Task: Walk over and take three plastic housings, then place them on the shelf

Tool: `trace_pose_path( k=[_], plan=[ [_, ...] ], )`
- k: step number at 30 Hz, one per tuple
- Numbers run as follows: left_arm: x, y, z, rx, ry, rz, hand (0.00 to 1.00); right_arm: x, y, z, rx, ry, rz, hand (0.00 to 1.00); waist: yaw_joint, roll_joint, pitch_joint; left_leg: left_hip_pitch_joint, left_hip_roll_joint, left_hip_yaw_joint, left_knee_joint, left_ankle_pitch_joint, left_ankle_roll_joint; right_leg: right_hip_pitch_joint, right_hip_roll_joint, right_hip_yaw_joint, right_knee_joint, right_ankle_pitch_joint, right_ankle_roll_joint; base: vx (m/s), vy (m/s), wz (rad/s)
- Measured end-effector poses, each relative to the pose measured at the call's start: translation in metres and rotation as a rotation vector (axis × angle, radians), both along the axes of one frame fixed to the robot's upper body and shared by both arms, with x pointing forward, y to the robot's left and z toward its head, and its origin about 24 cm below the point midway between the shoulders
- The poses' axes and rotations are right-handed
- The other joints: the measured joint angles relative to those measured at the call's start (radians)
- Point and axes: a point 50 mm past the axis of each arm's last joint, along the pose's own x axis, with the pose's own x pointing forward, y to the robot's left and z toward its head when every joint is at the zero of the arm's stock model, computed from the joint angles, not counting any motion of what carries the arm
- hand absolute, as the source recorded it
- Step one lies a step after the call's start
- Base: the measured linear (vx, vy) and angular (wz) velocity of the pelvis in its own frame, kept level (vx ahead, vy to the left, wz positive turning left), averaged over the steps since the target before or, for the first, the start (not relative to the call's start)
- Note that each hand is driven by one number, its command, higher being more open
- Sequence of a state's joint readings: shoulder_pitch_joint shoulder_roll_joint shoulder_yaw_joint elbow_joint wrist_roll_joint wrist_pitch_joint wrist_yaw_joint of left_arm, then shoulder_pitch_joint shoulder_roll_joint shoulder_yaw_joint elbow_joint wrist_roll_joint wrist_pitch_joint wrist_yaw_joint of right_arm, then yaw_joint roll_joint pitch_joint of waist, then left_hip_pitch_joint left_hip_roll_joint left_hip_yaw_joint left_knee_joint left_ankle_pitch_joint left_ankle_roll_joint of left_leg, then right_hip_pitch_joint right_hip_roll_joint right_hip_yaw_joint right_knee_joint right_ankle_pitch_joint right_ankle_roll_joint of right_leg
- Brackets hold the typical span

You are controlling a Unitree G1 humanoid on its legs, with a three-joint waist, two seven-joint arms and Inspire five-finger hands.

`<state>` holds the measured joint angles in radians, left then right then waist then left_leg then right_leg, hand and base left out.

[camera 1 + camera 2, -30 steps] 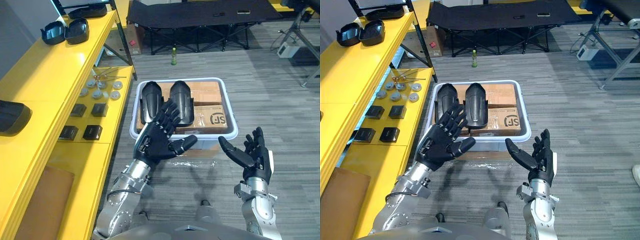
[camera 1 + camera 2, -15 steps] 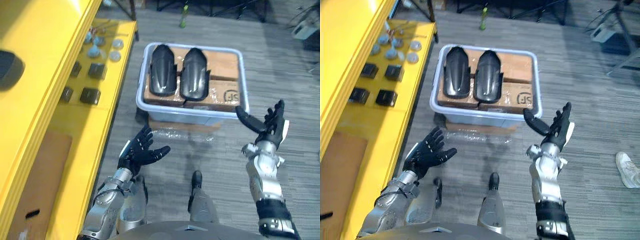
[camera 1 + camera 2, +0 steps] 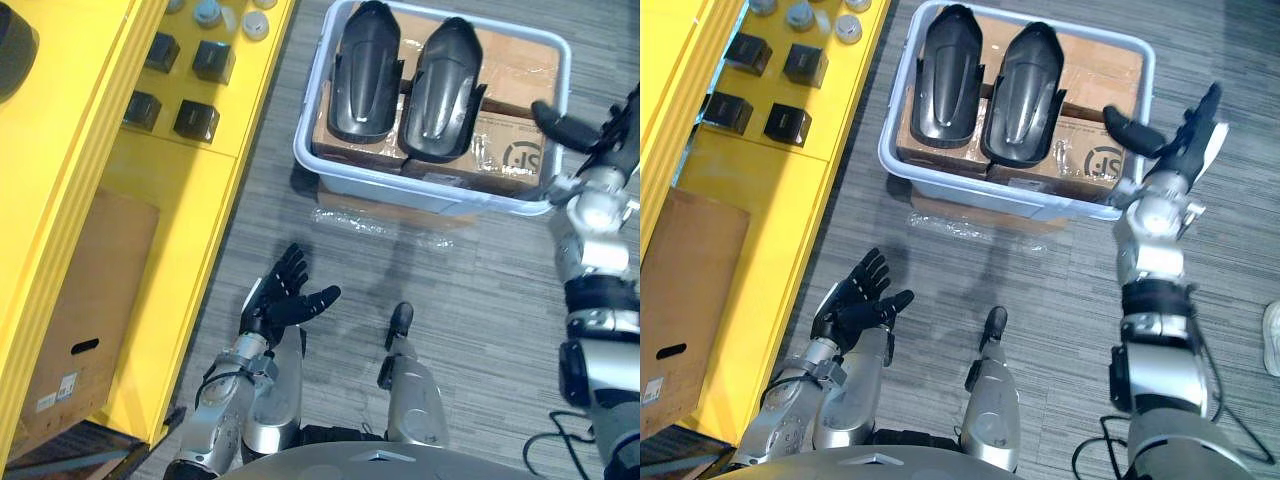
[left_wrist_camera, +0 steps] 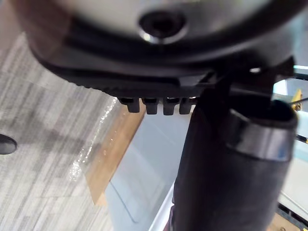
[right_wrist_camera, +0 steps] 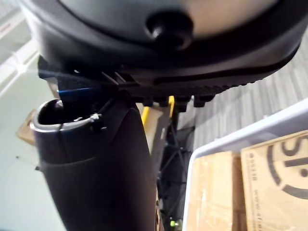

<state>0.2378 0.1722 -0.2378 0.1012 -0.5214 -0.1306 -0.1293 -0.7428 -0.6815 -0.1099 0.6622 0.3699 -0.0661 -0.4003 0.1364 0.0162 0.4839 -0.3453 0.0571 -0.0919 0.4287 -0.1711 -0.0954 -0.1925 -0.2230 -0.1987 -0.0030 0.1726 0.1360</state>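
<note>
Black plastic housings (image 3: pixel 367 70) in the bin (image 3: pixel 303 140) look light, stiff and slick; I would grasp one across its long edges. Left hand (image 3: pixel 285 300) and right hand (image 3: pixel 1180 152) are spread, empty.

The left hand (image 3: pixel 855 305) is black, with a white strip along one edge. Its thin fingers (image 3: pixel 872 268) look like small blocks joined in a row. The right hand (image 3: pixel 1175 148) is black too, with a white strip (image 3: pixel 1216 140) along one edge. Both arms are shiny silver-grey. The right arm (image 3: pixel 1152 250) is made of round chunks with black bands (image 3: pixel 1152 297) between them. The left arm (image 3: pixel 800 385) has rounded silver parts as well. Up close, each hand has a big dark shell with a round knob (image 4: pixel 161 21) in it. The thumb (image 4: pixel 226 183) is a fat black tube with a shiny ring (image 4: pixel 260 137) around it.
</note>
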Motion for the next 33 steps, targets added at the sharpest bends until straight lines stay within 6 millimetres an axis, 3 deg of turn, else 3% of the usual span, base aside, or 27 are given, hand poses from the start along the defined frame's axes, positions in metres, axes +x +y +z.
trace_pose_path(
  k=[4,9,13,14,18,23,27,32,33],
  plan=[
    [-0.008,0.004,-0.021,0.031,0.069,0.082,1.0,0.01,-0.005,0.033,-0.033,0.008,-0.021,1.0,0.01,0.011,0.009,0.0,-0.001,-0.016,-0.017,0.011,-0.002,0.0,0.001,-0.018,0.003,0.0,0.0,0.02,-0.022,0.11],
    [-0.019,0.023,-0.045,0.086,0.163,0.173,1.0,0.011,-0.017,0.055,0.026,0.044,-0.055,1.0,0.033,0.03,0.018,-0.015,-0.004,-0.029,-0.02,0.019,-0.002,-0.015,-0.003,-0.037,0.021,0.0,0.0,-0.01,0.001,0.08],
    [-0.032,0.037,-0.068,0.071,0.283,0.244,1.0,0.009,-0.029,0.054,0.063,0.096,-0.087,1.0,0.043,0.047,0.024,-0.037,-0.011,-0.045,-0.022,0.027,-0.003,-0.031,-0.007,-0.053,0.03,0.0,0.0,-0.03,0.004,0.12],
    [-0.032,0.039,-0.071,0.058,0.303,0.262,1.0,0.007,-0.034,0.056,0.057,0.116,-0.102,1.0,0.053,0.062,0.03,-0.047,-0.012,-0.05,-0.02,0.031,-0.004,-0.04,-0.008,-0.057,0.04,-0.001,-0.001,-0.04,0.001,0.07],
    [-0.048,0.048,-0.089,0.068,0.394,0.271,1.0,0.011,-0.032,0.054,0.04,0.198,-0.101,1.0,0.06,0.08,0.035,-0.082,-0.012,-0.06,-0.013,0.041,-0.008,-0.073,-0.008,-0.066,0.053,-0.004,-0.003,-0.04,-0.01,0.05],
    [-0.049,0.043,-0.09,-0.008,0.389,0.278,1.0,0.007,-0.042,0.05,0.033,0.297,-0.119,1.0,0.089,0.094,0.039,-0.123,-0.013,-0.073,-0.004,0.049,-0.012,-0.105,-0.007,-0.076,0.06,-0.005,-0.004,-0.05,-0.013,0.06],
    [-0.046,0.035,-0.091,-0.062,0.387,0.268,1.0,0.005,-0.047,0.059,0.004,0.305,-0.115,1.0,0.105,0.129,0.046,-0.169,-0.014,-0.095,0.023,0.051,-0.015,-0.14,-0.006,-0.094,0.087,-0.014,-0.008,-0.06,-0.011,0.09],
    [-0.046,0.033,-0.092,-0.082,0.393,0.264,1.0,0.001,-0.053,0.063,-0.01,0.322,-0.144,1.0,0.131,0.137,0.047,-0.197,-0.014,-0.112,0.021,0.065,-0.02,-0.164,-0.004,-0.108,0.095,-0.015,-0.009,-0.02,-0.025,0.09],
    [-0.046,0.032,-0.092,-0.085,0.393,0.263,1.0,-0.001,-0.057,0.064,-0.007,0.328,-0.155,0.0,0.136,0.137,0.047,-0.202,-0.015,-0.114,0.022,0.066,-0.02,-0.167,-0.004,-0.109,0.098,-0.015,-0.009,0.0,-0.012,0.04]
  ],
)
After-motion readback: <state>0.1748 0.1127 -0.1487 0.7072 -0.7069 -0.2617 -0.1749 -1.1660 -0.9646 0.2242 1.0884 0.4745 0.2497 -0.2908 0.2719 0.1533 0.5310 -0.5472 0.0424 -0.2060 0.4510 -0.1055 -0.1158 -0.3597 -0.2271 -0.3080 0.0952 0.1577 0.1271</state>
